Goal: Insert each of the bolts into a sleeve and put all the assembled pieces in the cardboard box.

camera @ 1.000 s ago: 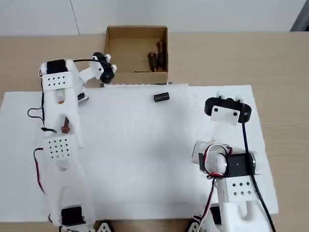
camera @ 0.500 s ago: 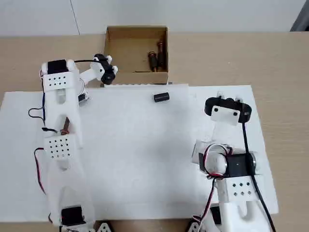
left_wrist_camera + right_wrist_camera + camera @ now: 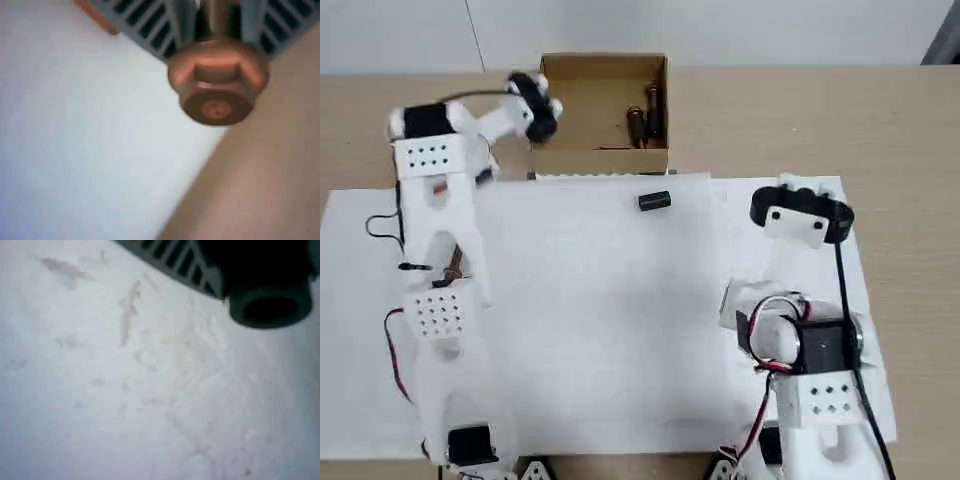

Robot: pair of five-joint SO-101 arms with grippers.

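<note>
My left gripper (image 3: 216,20) is shut on a brown bolt (image 3: 217,82), whose hexagonal head points at the camera above the line where the white mat meets the bare table. In the high view the left arm (image 3: 430,160) stands at the mat's far left corner, beside the cardboard box (image 3: 590,105). My right gripper (image 3: 260,270) is shut on a black sleeve (image 3: 271,306), its open end showing, just above the mat. The right arm (image 3: 800,215) stands over the mat's right side. A second black sleeve (image 3: 654,201) lies loose on the mat near the box. Assembled pieces (image 3: 645,120) lie in the box.
The white mat (image 3: 600,320) covers most of the wooden table (image 3: 800,120). The box stands just past the mat's far edge. Wires (image 3: 395,340) hang along the left arm, and a black cable (image 3: 850,300) runs down the right arm.
The left arm has swung toward the far side with the bolt, its wrist now level with the box's left wall. The right arm has shifted slightly to the right.
</note>
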